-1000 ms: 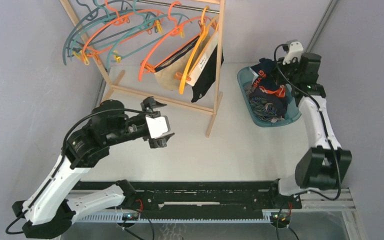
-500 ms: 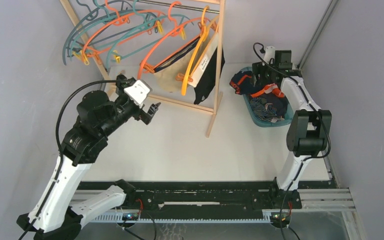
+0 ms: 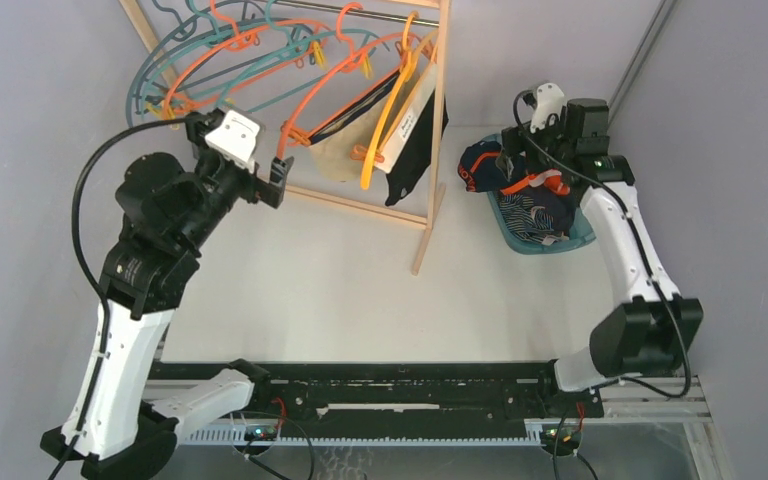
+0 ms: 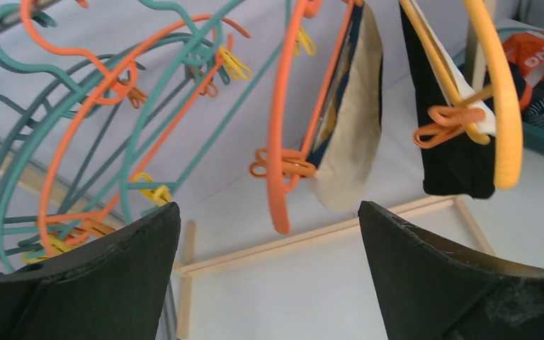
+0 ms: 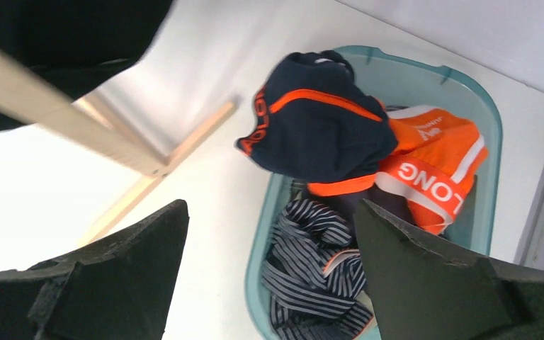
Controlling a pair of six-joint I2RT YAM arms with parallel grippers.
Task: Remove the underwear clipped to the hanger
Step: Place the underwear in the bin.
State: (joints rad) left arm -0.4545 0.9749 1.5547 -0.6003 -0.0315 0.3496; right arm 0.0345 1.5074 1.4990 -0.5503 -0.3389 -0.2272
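Soft cloth underwear (image 5: 319, 134), glossy plastic hangers (image 4: 278, 142), bare wooden rack (image 3: 426, 235), smooth teal plastic basket (image 5: 432, 74), matt white table (image 3: 360, 290).
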